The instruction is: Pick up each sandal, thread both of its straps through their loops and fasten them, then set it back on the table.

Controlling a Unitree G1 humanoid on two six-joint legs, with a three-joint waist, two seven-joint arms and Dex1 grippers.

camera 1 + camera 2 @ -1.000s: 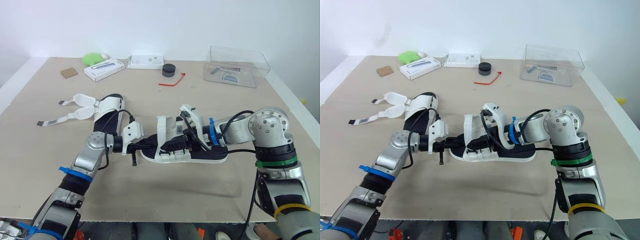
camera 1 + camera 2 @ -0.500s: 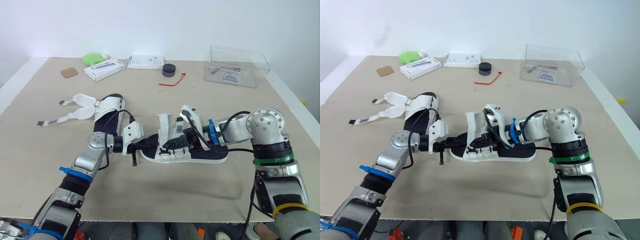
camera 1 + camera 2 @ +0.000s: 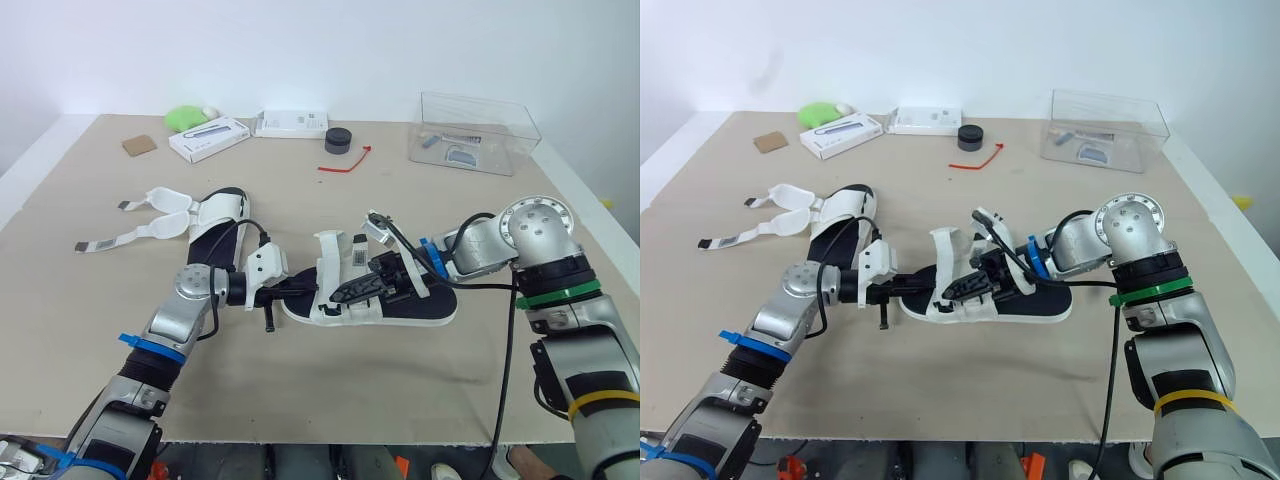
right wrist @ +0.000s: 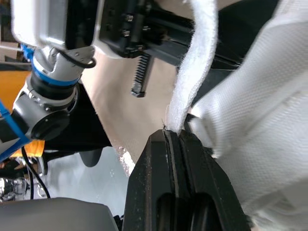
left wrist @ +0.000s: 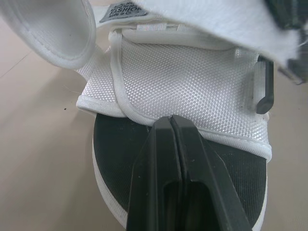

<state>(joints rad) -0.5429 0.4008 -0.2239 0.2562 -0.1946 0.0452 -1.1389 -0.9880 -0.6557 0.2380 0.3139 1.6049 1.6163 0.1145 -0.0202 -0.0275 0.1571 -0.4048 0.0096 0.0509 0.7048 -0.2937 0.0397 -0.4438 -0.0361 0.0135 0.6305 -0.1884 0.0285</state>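
Evidently light, with a stiff sole and limp straps, the sandal point(image 3: 380, 320) lies mid-table point(image 3: 300, 400), the left gripper point(image 5: 170, 120) closed together at its toe while the right gripper point(image 4: 173, 132) pinches a strap point(image 4: 191, 86) near its end, the sensible hold.

Left arm: your left arm point(image 3: 170, 330) reaches forward and inward, elbow low.
Left tool: your left tool point(image 5: 171, 120) has its two fingers pressed flat together, no gap.
Right arm: your right arm point(image 3: 545, 300) bends sharply at the elbow, forearm pointing across toward your left.
Right tool: your right tool point(image 4: 173, 132) pinches a white strap point(image 4: 195, 82).
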